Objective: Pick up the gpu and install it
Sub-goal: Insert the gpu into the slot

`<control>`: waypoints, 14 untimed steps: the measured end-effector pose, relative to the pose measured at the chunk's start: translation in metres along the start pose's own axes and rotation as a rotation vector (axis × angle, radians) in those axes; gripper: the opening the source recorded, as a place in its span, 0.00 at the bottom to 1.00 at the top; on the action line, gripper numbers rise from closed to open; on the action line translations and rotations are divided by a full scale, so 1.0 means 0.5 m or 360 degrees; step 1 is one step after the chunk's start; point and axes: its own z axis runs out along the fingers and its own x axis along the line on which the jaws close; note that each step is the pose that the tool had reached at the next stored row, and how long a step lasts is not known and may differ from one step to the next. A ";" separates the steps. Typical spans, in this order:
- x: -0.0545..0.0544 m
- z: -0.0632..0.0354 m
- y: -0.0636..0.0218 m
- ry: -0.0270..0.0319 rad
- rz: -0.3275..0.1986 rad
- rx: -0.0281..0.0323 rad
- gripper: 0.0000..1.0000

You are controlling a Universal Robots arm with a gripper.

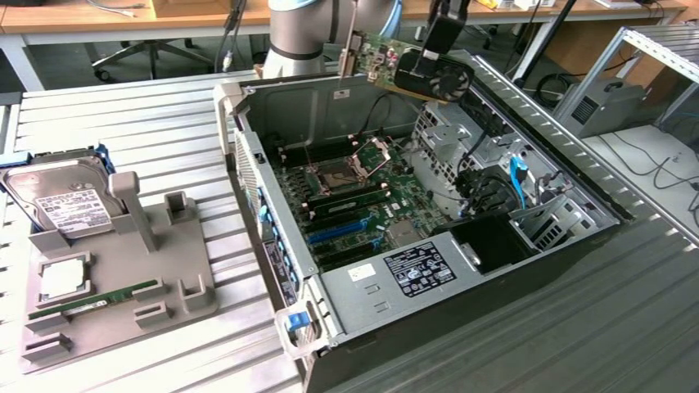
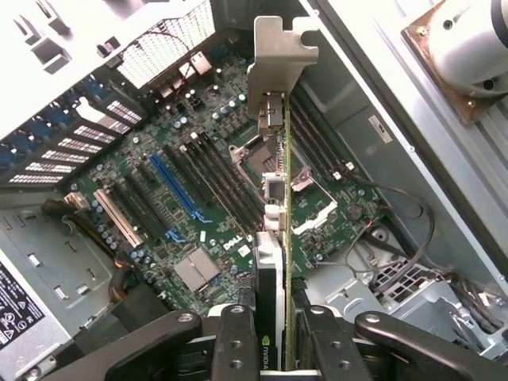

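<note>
The gpu (image 1: pixel 421 70) hangs in the air above the far rim of the open computer case (image 1: pixel 317 106), with my gripper (image 1: pixel 443 37) shut on it from above. It is a green card with a black fan housing and a silver end bracket. In the wrist view the gpu (image 2: pixel 274 182) runs edge-on away from my gripper (image 2: pixel 274 337), gripped between the two black fingers (image 2: pixel 236 345), with its bracket at the far end. Below it lies the motherboard (image 2: pixel 214 167) with a blue slot (image 2: pixel 178 186) and black slots beside it.
A grey holder tray (image 1: pixel 120 270) on the exterior view's left carries a hard drive (image 1: pixel 60 201), a processor (image 1: pixel 64 278) and a green RAM stick (image 1: pixel 93 299). Inside the case are a power supply (image 1: pixel 415 270), drive cages and cables (image 1: pixel 513 176). The arm's base (image 1: pixel 300 33) stands behind the case.
</note>
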 end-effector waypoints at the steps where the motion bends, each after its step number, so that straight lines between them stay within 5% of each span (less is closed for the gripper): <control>1: 0.000 0.000 0.000 0.00005 -0.0012 -0.00003 0.27; 14: -0.002 0.000 0.002 0.00081 -0.0198 -0.00047 0.27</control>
